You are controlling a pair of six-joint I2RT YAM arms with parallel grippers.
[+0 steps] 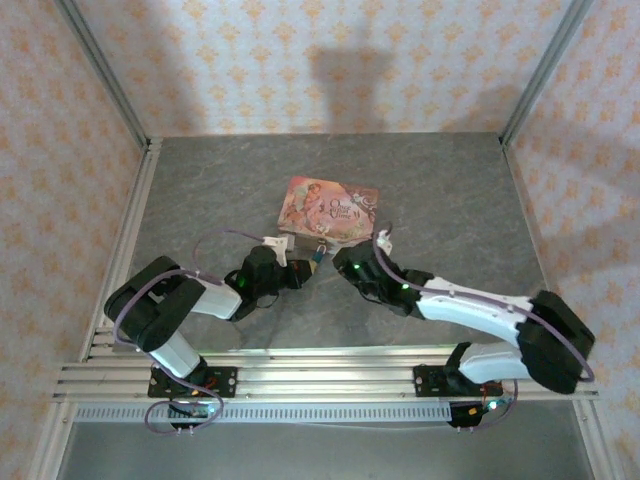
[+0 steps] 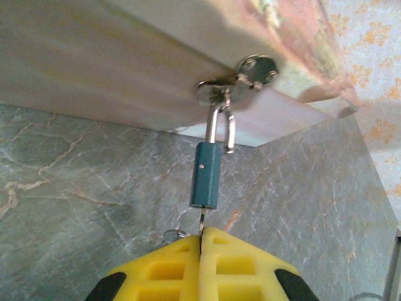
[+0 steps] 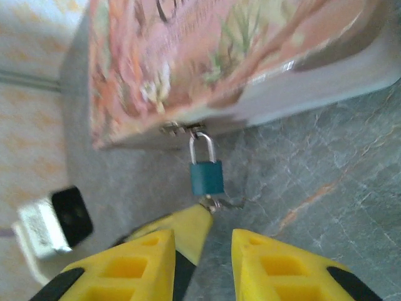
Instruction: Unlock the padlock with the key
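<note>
Left wrist: left gripper (image 2: 202, 248) is pinching, apparently, a thin steel key (image 2: 202, 221) beneath the upright, tiny dark-teal padlock (image 2: 207, 175); right gripper (image 3: 203, 244) is gaping.

One padlock (image 2: 206, 183), one key (image 2: 202, 222), one pink tin (image 1: 325, 205), two pincers: left pincer (image 2: 201, 240), right pincer (image 3: 203, 243).

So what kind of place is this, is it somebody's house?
Probably not: it looks like a small robot test booth. Wallpapered panels sit in bare aluminium framing, and two robot arms are bolted to a metal rail at the edge of a grey stone-look table.
</note>
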